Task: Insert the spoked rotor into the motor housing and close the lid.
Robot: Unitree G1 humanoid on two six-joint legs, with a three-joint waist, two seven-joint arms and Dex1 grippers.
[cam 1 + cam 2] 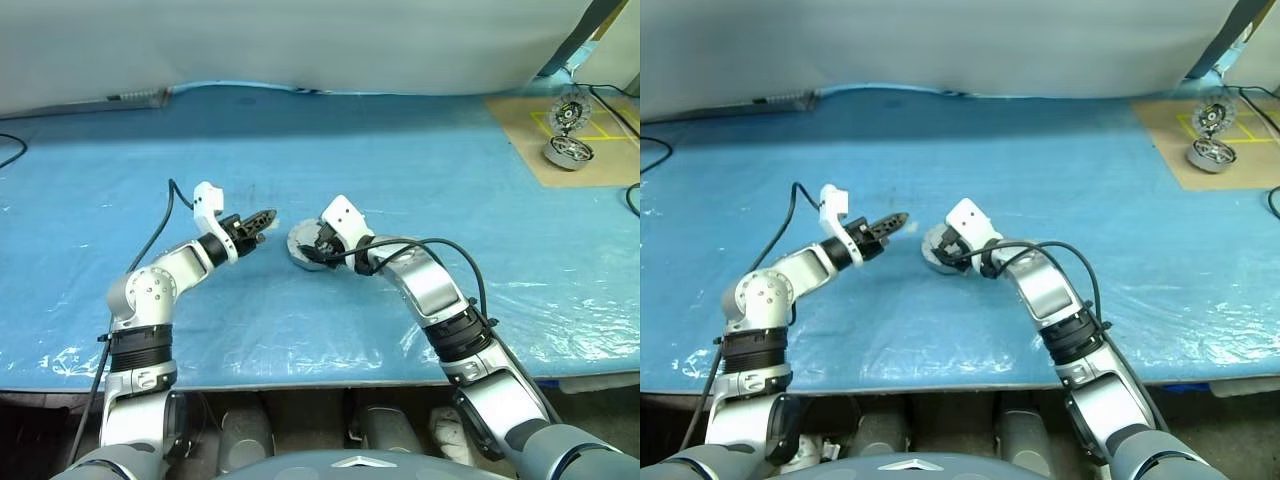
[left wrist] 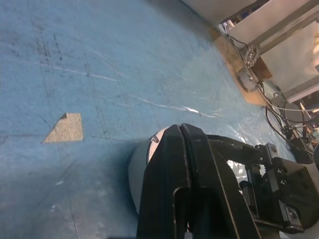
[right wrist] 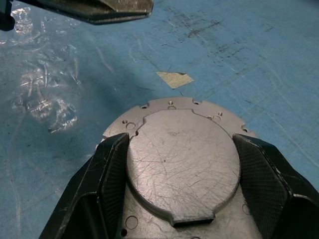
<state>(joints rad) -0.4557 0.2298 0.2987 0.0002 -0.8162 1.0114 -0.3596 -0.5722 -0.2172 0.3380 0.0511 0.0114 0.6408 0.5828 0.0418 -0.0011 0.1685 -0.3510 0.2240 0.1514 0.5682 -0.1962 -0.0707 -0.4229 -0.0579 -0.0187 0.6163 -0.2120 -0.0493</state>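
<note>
The motor housing (image 1: 303, 245) is sitting on the blue desk near the middle of the head view, a short round silver-grey piece with its lid (image 3: 183, 160) lying closed flat across the top. Seen close in the right wrist view, the lid is showing a scratched, dull grey raised plate with a small notch at its near edge, sitting on a wider flange ringed with small drilled holes. The spoked rotor cannot be told apart here; two other round metal parts are resting far off toward two o'clock on a brown board.
</note>
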